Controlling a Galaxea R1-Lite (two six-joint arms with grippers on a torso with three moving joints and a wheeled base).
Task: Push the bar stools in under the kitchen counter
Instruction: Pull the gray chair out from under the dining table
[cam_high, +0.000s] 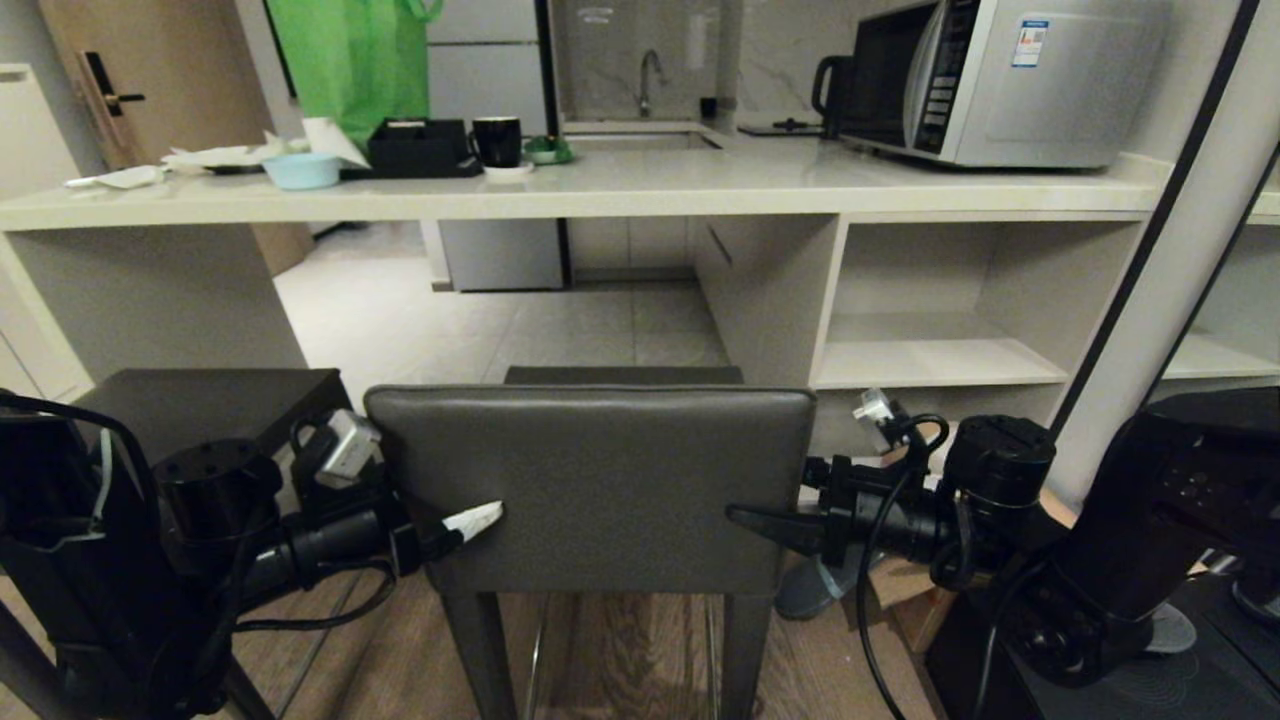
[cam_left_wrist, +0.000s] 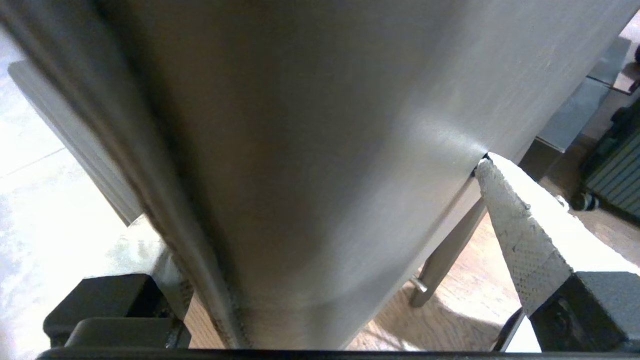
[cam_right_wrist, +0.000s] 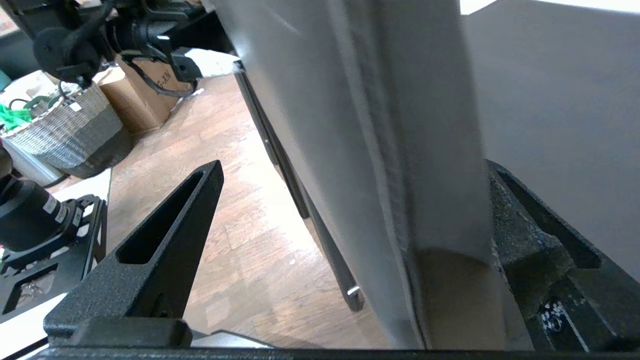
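One bar stool (cam_high: 600, 480) stands right in front of me, its dark grey backrest facing me and its seat (cam_high: 622, 375) pointing toward the kitchen counter (cam_high: 640, 185). A second bar stool (cam_high: 215, 400) sits at the left, close to the counter's panel leg. My left gripper (cam_high: 450, 530) is open astride the backrest's left edge, its white-taped finger (cam_left_wrist: 515, 240) touching the near face. My right gripper (cam_high: 760, 520) is open astride the right edge. Its black finger (cam_right_wrist: 165, 235) stands a little off the backrest (cam_right_wrist: 350, 125).
On the counter are a microwave (cam_high: 1000, 75), a green bag (cam_high: 350, 60), a black mug (cam_high: 497, 140) and a blue bowl (cam_high: 300, 170). Open white shelves (cam_high: 940, 350) fill the counter's right part. A wicker basket (cam_right_wrist: 65, 130) and a cardboard box (cam_right_wrist: 140, 95) stand on the wood floor.
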